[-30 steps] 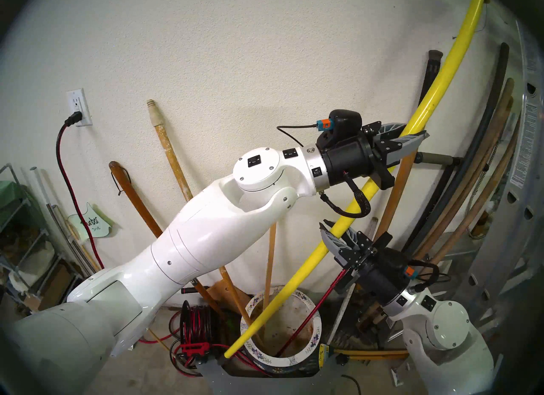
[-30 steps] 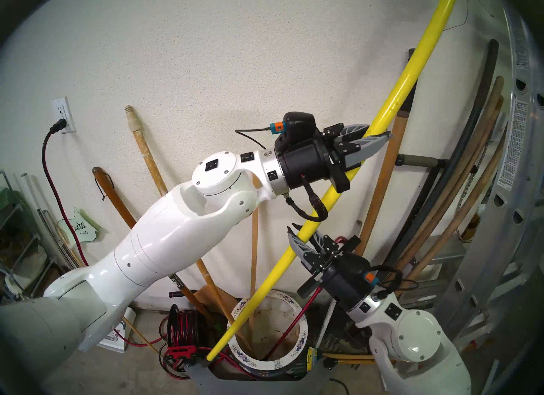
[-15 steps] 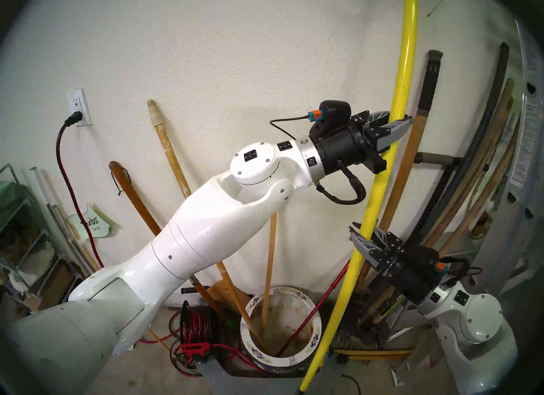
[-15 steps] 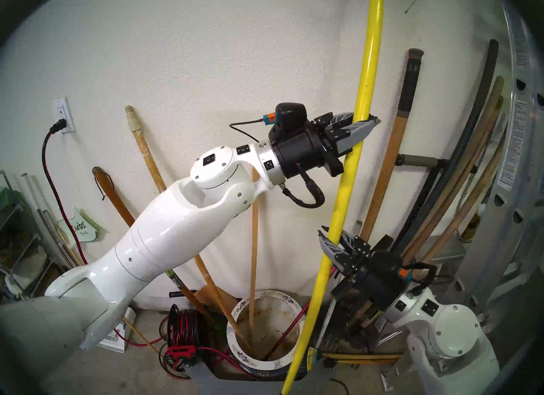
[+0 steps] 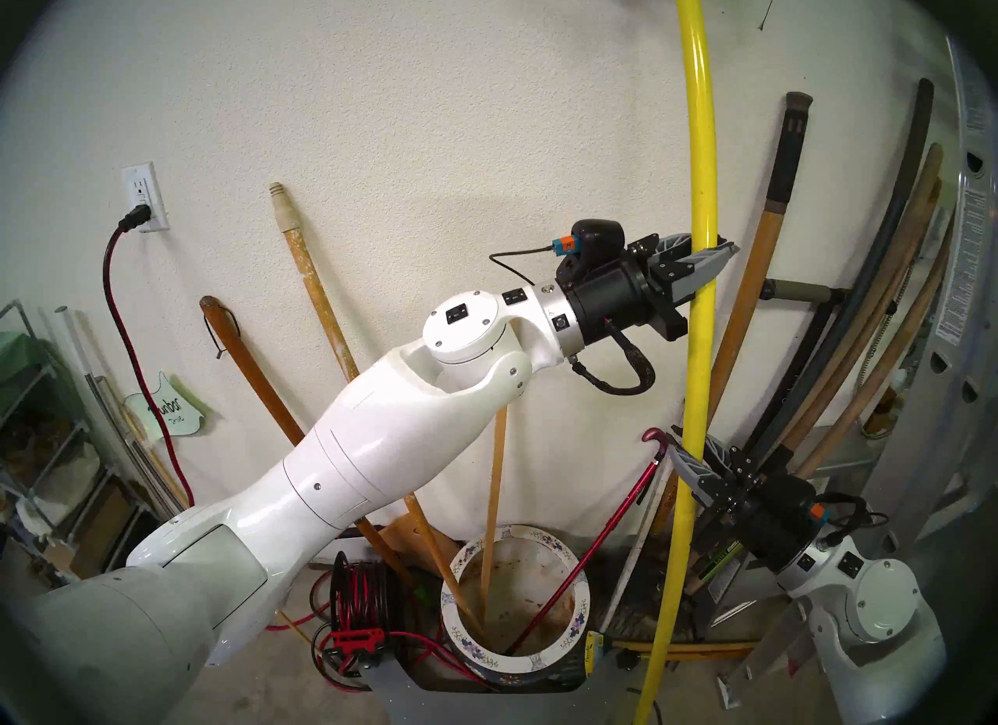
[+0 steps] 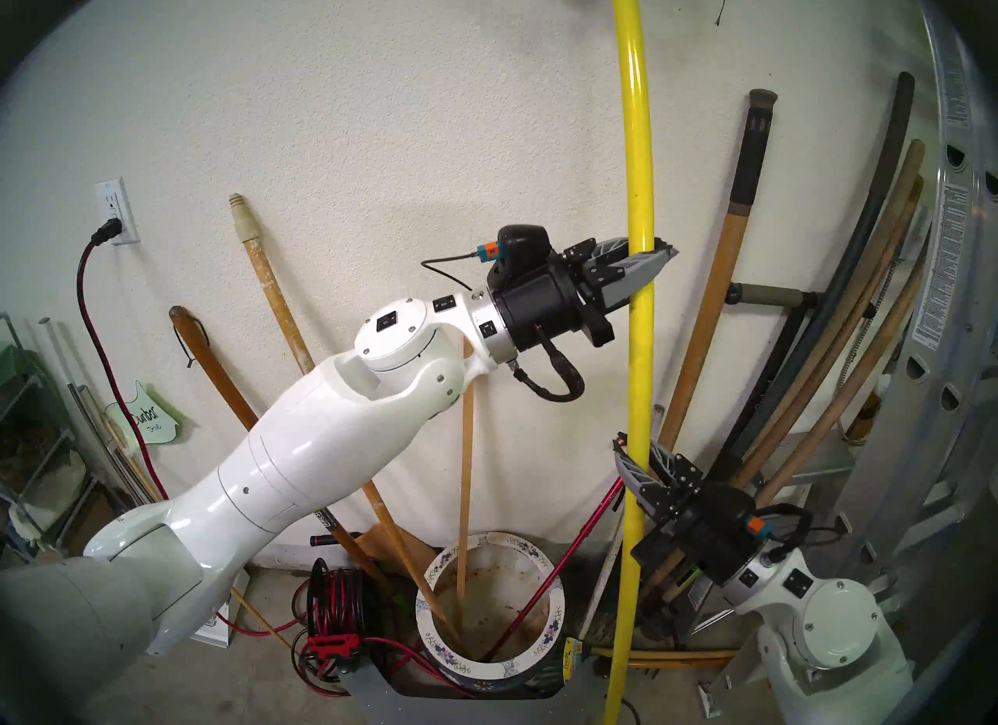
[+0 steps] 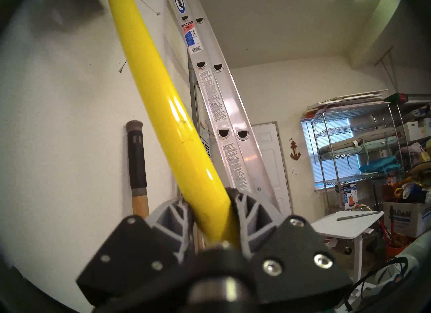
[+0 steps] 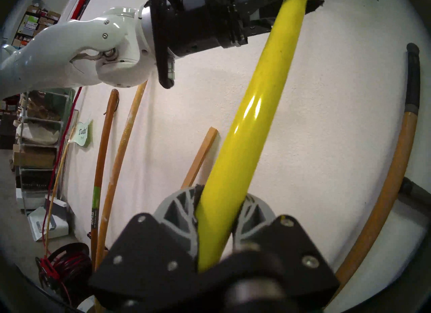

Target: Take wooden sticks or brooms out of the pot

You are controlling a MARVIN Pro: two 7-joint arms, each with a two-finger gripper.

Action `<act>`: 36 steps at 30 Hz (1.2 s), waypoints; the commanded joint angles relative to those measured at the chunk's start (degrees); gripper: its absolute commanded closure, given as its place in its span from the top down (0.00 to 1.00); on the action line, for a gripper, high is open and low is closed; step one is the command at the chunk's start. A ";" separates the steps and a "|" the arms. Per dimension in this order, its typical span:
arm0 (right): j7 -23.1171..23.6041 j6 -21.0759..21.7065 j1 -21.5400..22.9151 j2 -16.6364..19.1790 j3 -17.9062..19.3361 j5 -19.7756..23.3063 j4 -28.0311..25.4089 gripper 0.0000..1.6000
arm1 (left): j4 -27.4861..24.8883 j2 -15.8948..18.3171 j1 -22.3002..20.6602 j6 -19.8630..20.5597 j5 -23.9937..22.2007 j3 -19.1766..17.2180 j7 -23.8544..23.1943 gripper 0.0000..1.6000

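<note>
The broom's yellow handle stands nearly upright, right of the pot; its head is out of view above and its lower end runs off the bottom edge. My left gripper is shut on the handle high up, and my right gripper is shut on it lower down. Both grips show in the wrist views. The pale round pole and the thin slat stand in the pot, leaning on the wall. The pot rim has blue-purple flowers.
A thin red cane leans out of the pot to the right. A dark brown handle leans behind it. Several tool handles and an aluminium ladder stand at the right. A red cable reel sits left of the pot.
The yellow handle swung from slanting across the pot to nearly upright, its lower end moving right, off the pot. My right gripper moved right with it; my left gripper moved slightly down and left.
</note>
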 commanded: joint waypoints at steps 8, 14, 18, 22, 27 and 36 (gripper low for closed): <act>-4.97 -7.61 4.88 -4.10 -6.85 -6.76 9.57 0.00 | 1.33 -1.05 0.84 -3.89 -0.24 -0.20 -4.26 0.00; -6.95 -9.44 5.19 -5.83 -8.74 -8.17 11.30 0.00 | 2.14 -1.31 1.00 -4.13 0.33 0.33 -5.29 0.00; -7.97 -10.67 5.43 -6.57 -9.74 -9.40 12.47 0.00 | 2.48 -1.66 1.32 -4.88 0.29 0.26 -5.98 0.00; -9.17 -11.85 5.96 -7.39 -10.42 -10.48 14.16 0.00 | 2.20 -1.52 2.18 -5.18 0.19 0.31 -6.33 0.00; -10.35 -13.30 6.50 -8.03 -10.93 -11.83 15.32 0.00 | 2.60 -1.17 4.00 -6.26 -0.04 0.00 -6.28 0.00; -13.49 -12.67 7.28 -10.80 -11.67 -12.04 13.76 0.00 | 3.63 1.60 8.22 -9.78 2.27 0.49 -7.07 0.00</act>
